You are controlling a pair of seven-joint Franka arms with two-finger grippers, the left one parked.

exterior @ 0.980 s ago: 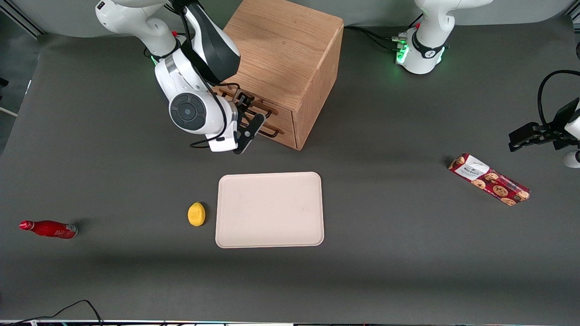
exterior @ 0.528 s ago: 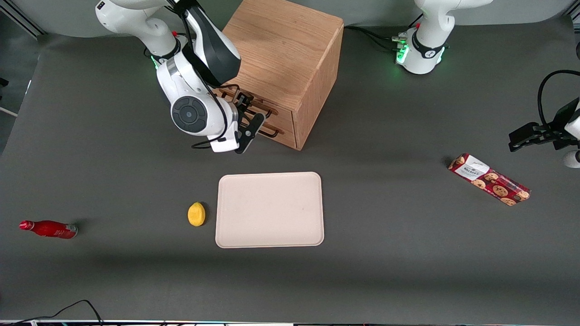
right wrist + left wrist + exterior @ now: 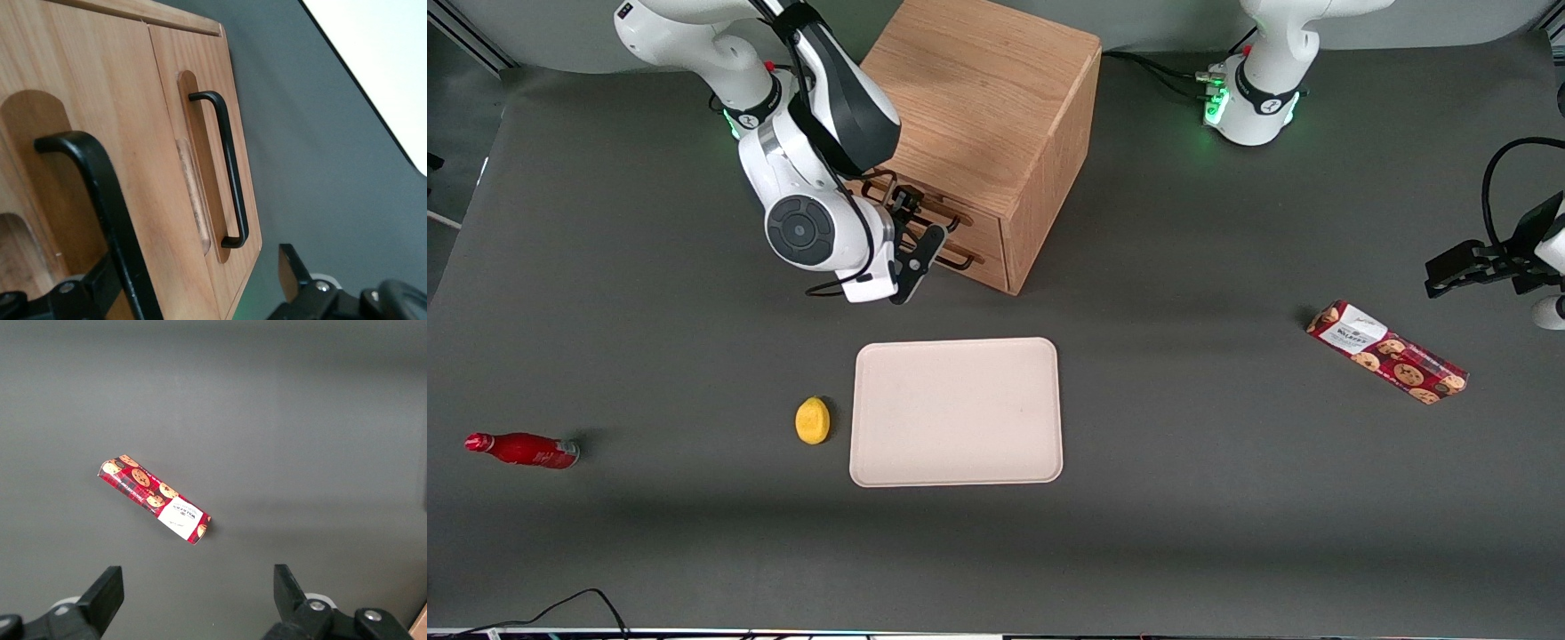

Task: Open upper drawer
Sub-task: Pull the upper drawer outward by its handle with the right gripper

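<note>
**Current step: approach and alignment on the handle.** The gripper (image 3: 914, 227) is positioned directly in front of the cabinet (image 3: 978, 89), at the level of the upper drawer (image 3: 87, 80). The fingers are spread apart and grasp nothing. In the right wrist view, the upper handle (image 3: 100, 200), a thin dark bar, runs into the gap between the two fingers and lies close beside one finger (image 3: 100, 283). The second finger (image 3: 290, 267) stands well apart from the bar. No contact between finger and bar can be confirmed.

**Position of the task object.** The upper drawer front lies immediately ahead of the hand and appears flush with the cabinet face, so the drawer is judged fully closed. The lower drawer (image 3: 193, 60) and its lower handle (image 3: 227, 167) sit below the hand, nearer the table surface, and are clear of both fingers.

**Progress.** Reaching is nearly complete. Gripping and pulling are not yet done.

**Requirements for the next move.**
1. Confirm that the bar is far enough inside the finger gap, and advance slightly if it is not.
2. Close the fingers on the upper handle only.
3. Pull straight out, square to the drawer front, away from the cabinet.

**Caution.** An off-axis pull is likely to bind the drawer or drag the cabinet across the table.
</note>
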